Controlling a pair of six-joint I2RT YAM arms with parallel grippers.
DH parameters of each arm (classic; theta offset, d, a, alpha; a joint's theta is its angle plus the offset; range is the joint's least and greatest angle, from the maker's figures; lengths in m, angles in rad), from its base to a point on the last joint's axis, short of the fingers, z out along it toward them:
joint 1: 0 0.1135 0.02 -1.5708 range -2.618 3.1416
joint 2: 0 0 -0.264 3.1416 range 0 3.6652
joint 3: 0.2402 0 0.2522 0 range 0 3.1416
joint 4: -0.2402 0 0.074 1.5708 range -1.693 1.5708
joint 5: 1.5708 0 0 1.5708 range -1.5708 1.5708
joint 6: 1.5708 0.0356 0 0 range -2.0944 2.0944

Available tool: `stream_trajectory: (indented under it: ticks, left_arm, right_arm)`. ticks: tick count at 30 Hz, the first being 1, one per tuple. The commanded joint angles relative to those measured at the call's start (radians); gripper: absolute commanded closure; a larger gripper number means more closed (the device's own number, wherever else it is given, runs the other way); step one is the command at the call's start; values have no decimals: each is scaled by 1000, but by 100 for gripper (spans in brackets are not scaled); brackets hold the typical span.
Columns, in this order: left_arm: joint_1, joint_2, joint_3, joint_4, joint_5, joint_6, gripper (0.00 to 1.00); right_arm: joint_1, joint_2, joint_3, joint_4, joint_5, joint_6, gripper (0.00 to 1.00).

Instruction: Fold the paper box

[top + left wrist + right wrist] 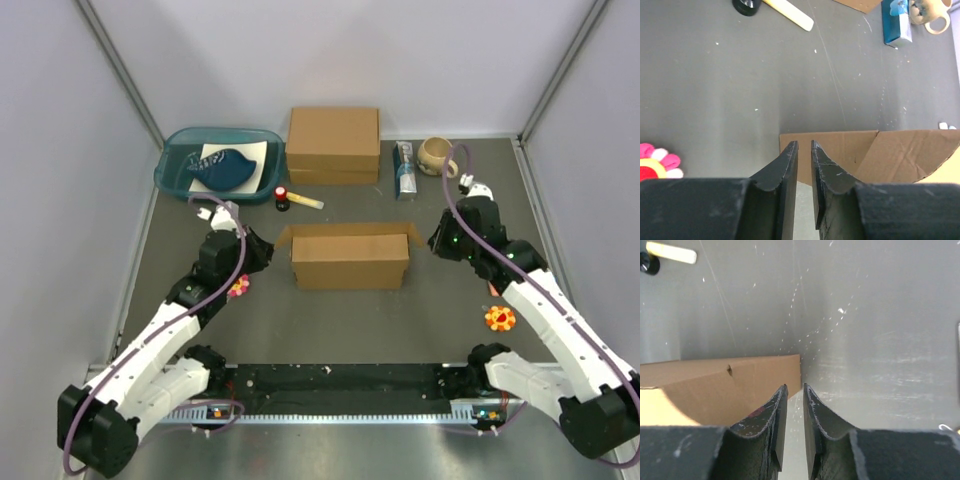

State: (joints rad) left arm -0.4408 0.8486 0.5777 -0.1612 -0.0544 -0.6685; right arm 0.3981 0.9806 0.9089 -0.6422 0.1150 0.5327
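Observation:
The paper box stands in the middle of the table as a shallow brown cardboard shape with a small flap sticking out at each end. My left gripper sits at its left end flap. In the left wrist view the left gripper is open by a narrow gap with nothing in it, and the paper box lies just beyond the tips. My right gripper is at the right end. In the right wrist view the right gripper is also narrowly open and empty, next to the corner of the paper box.
A thicker brown cardboard box stands at the back. Left of it is a blue tray; to the right are a blue packet and a beige mug. A red-and-black item with a yellow stick lies behind the paper box. Flower toys lie near each arm.

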Motion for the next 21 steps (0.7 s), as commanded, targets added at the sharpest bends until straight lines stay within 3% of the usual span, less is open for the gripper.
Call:
stream_trajectory:
  ticks: [1,5,9,21]
  left_arm:
    - [5,-32,45,-60,-113,33,75]
    - [5,-81,39,-106,-199,29,67]
    - [5,-169,14,-123,-332,7,62]
    - [5,-263,25,-124,-387,-13,50]
  right_arm:
    - [-13,-74,110,-76,130,-85,80]
    - [-13,-152,163,-76,120,-128,76]
    - [-12,-191,147,12,-50,-192,61]
    - [-12,-120,93,101,-235,-260,53]
